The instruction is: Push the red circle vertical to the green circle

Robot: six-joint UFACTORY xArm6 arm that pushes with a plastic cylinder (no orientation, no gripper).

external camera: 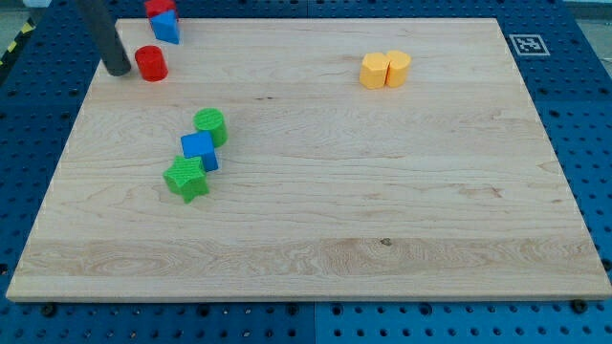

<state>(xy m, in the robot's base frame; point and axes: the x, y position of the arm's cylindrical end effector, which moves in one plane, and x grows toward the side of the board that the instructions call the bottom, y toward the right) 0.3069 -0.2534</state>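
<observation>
One dark rod is standing at the far left; my tip (pixel 119 70) is sitting just left of the red circle block (pixel 151 63). It is having no claw. The green circle block (pixel 210 126) is lying nearer, to the right.

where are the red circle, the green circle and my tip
red circle (pixel 151 63), camera view, on its top face
green circle (pixel 209 125), camera view, on its top face
my tip (pixel 118 69), camera view, rod's very end, just left of the red circle
</observation>
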